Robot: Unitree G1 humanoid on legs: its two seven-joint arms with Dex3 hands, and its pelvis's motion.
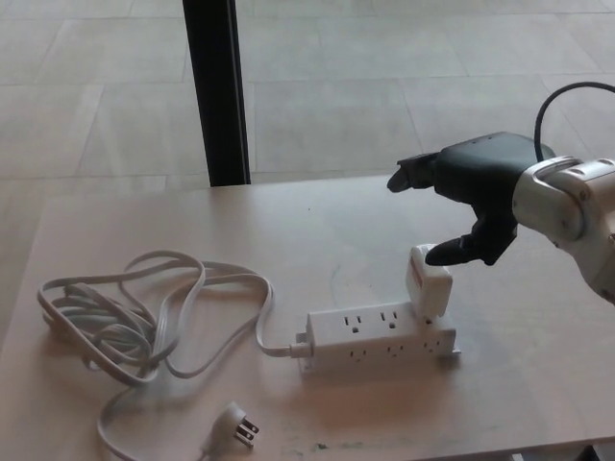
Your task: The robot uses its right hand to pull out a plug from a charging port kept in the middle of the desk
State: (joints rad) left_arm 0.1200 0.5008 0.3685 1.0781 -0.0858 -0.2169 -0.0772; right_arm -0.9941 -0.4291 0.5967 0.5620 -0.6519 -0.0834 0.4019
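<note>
White rectangular power strip (380, 339) is seen near the front edge of the pale wooden desk (538, 384), right of centre. White blocky plug adapter (428, 283) is seated upright in the strip's right end. Black right hand (468, 187) is held just above the adapter, fingers spread, nothing gripped; thumb tip (444, 254) is at the adapter's top edge, near the middle, contact unclear. White coiled cable (135, 317) is laid out toward the left edge, its own pronged plug (238, 424) loose near the front edge.
</note>
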